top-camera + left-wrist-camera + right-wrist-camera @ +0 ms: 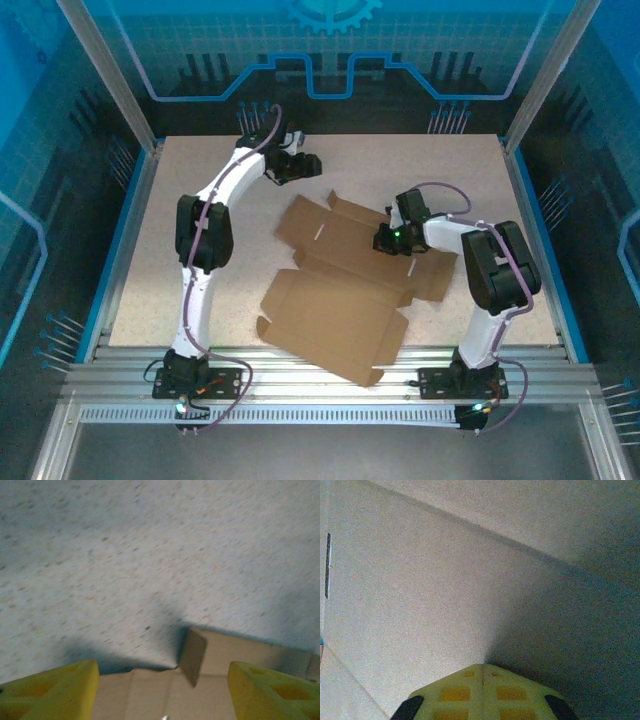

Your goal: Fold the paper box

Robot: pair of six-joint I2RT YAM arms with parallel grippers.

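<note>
The paper box (pixel 335 310) lies unfolded and mostly flat in the middle of the table, plain brown with small white slots. My left gripper (pixel 303 165) hovers open just beyond the box's far left corner. In the left wrist view its yellow fingers (pixel 47 690) stand wide apart, and a small flap (pixel 192 655) of the box rises between them, untouched. My right gripper (pixel 385 240) is shut and rests tip-down on the box's far right panel. The right wrist view shows its closed tip (pixel 482 667) against the cardboard (pixel 420 590), with nothing held.
The speckled table (pixel 450 170) has bare room at the far right and along the left side. Metal rails (pixel 320 365) run along the near edge, and blue walls enclose the other sides.
</note>
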